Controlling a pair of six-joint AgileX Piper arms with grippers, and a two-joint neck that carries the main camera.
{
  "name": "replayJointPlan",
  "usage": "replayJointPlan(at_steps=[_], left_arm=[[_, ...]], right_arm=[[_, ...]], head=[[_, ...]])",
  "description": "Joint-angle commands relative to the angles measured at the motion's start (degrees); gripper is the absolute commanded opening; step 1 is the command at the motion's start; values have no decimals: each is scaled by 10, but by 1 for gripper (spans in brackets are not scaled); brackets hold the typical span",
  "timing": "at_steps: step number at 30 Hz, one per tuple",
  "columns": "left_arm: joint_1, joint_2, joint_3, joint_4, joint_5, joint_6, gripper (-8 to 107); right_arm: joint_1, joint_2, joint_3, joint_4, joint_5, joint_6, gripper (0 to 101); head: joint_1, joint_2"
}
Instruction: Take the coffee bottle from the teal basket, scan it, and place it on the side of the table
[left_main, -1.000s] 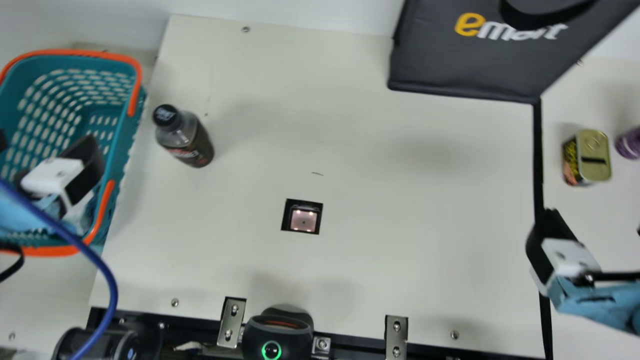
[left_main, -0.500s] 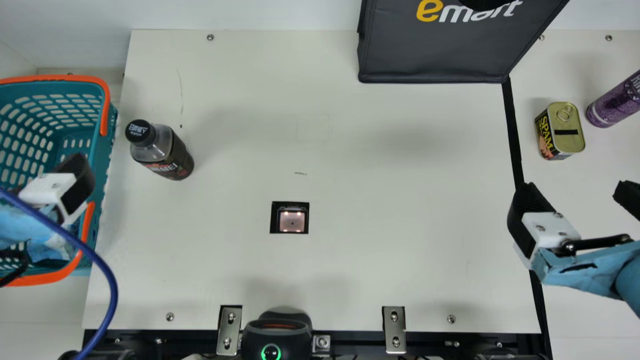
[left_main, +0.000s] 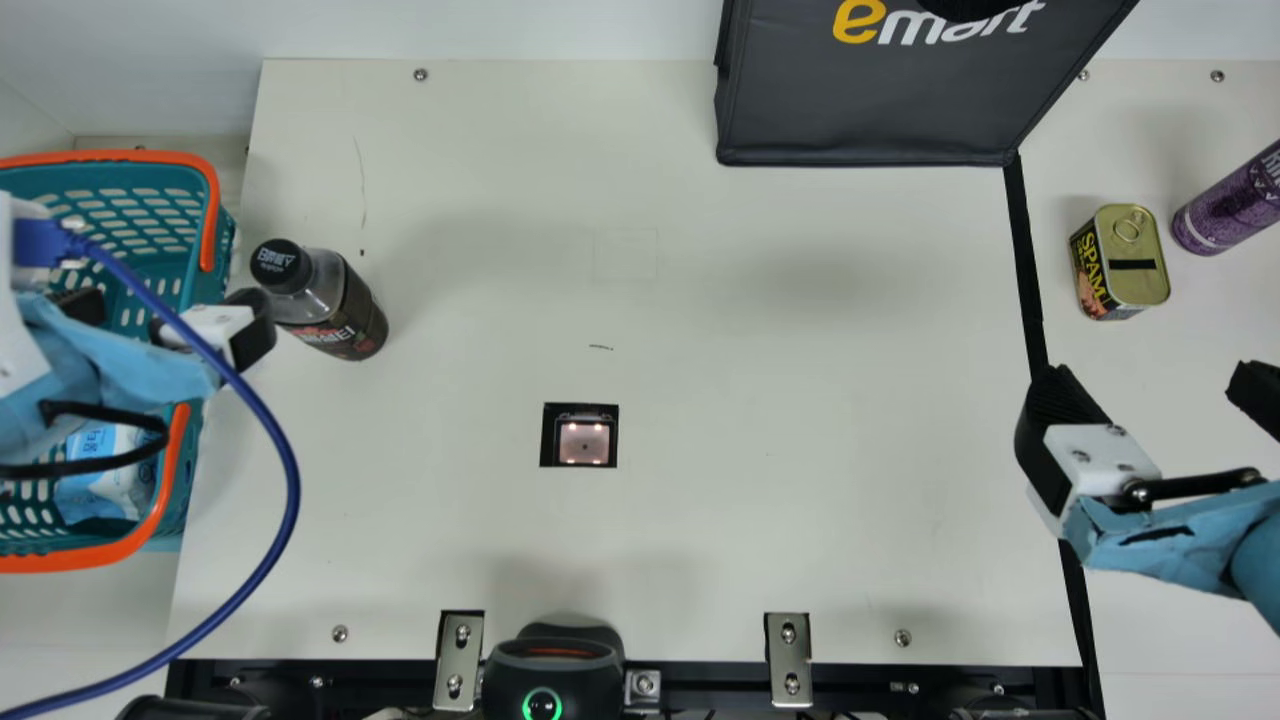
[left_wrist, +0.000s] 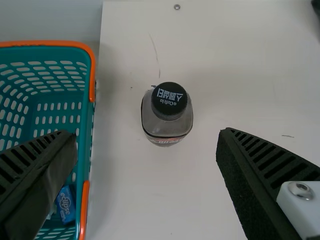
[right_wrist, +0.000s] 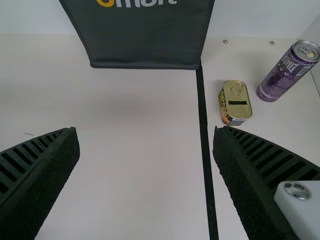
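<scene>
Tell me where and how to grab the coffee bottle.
I'd come down from above on the coffee bottle and close the jaws around its upper body, below the black cap: it stands upright, and the body is broader than the cap.

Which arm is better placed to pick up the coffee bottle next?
Left, I'd judge: the left gripper is open and near the coffee bottle, while the right gripper, also open, is across the table.
</scene>
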Motion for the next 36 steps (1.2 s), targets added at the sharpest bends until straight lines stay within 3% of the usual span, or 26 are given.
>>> replayJointPlan(at_steps=[1,13,28,36], left_arm=[[-1,9,3,-2,-5,-1,90],[8,63,26,-30,-59,7,90],[-3,119,74,-20,-198,-22,90],[-12,145,90,-3,-247,-41,90]], right_arm=[[0,0,0,0,0,0,95],[0,0,0,0,0,0,95],[0,0,0,0,0,0,95],[0,0,0,0,0,0,95]], head=[[-17,0],[-17,0],[-17,0],[-17,0]])
